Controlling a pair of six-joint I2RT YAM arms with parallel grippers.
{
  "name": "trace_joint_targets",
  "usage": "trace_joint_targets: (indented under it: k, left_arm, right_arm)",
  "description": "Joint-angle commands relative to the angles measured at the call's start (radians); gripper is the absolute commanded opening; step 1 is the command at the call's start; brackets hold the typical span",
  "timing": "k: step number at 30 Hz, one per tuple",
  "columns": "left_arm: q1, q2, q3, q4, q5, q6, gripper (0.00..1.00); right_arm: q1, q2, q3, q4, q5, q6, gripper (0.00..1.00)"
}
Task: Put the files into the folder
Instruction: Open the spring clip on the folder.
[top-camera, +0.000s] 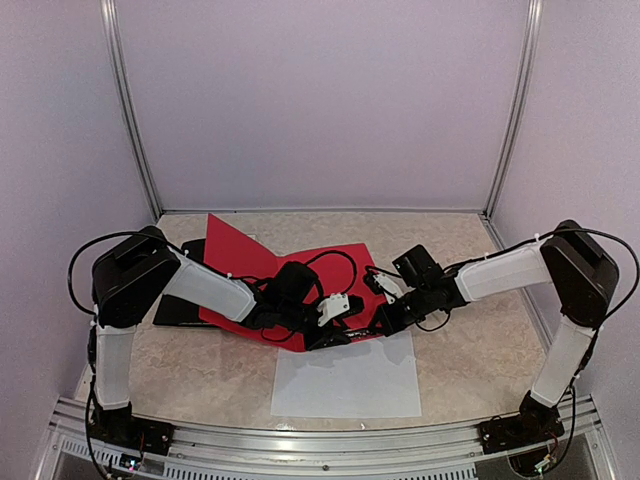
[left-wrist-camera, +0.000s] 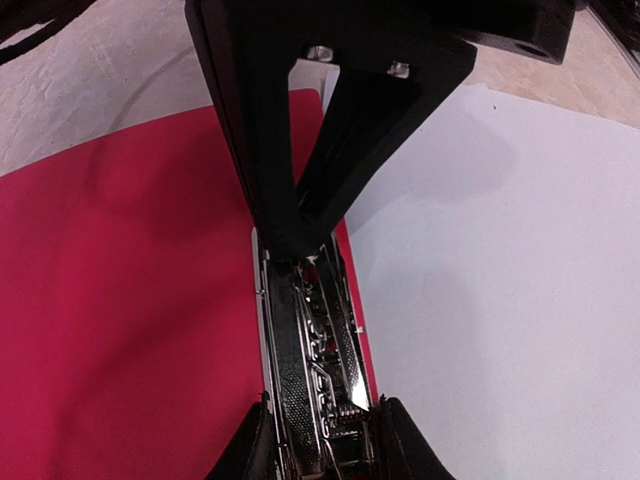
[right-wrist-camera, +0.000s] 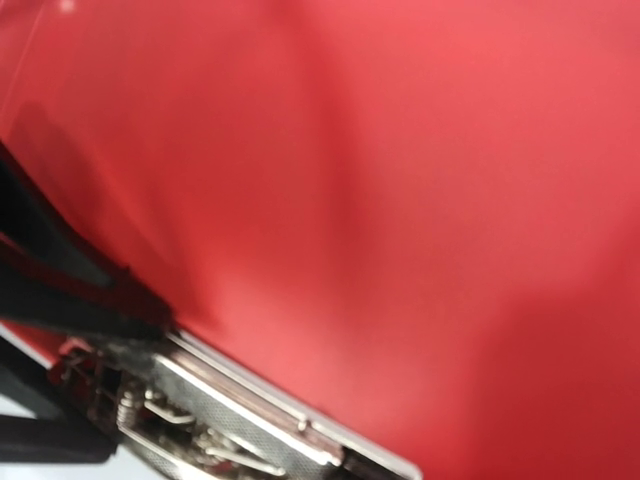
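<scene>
At red folder (left-wrist-camera: 120, 300) metal clamp (left-wrist-camera: 315, 360): left hand (left-wrist-camera: 322, 452) part-closed, gripping clamp; right hand (left-wrist-camera: 297, 232) fully closed, empty.

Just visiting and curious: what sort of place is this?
Likely a robot test booth: plain white panels in silver metal framing, a beige marbled tabletop, two black-and-white robot arms.

Right wrist view: red folder (right-wrist-camera: 400, 180) blurred throughout; metal clip (right-wrist-camera: 230, 420) cut by the lower edge. Left wrist view: left gripper (left-wrist-camera: 320, 452) cropped at the bottom (only fingertips show). Top view: files (top-camera: 345, 380), partly hidden behind the left arm.
</scene>
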Motion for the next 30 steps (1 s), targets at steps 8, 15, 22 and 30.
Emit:
trace_joint_targets:
  k: [8,15,22,30]
  left_arm:
    - [-0.021,0.033,-0.034,-0.157,0.010,0.029,0.28]
    - [-0.020,0.018,-0.030,-0.123,-0.028,-0.025,0.32]
    - [-0.029,-0.002,-0.026,-0.069,-0.094,-0.075,0.55]
    - [-0.036,-0.059,-0.066,0.013,-0.115,-0.115,0.72]
  right_arm:
    - [-0.024,-0.046,-0.019,-0.011,0.101,-0.004,0.00]
    - [-0.003,-0.124,-0.048,0.011,0.047,0.015,0.00]
    - [0.042,-0.187,-0.050,0.002,0.054,0.029,0.02]
    - [0.059,-0.257,-0.052,0.010,0.026,0.048,0.19]
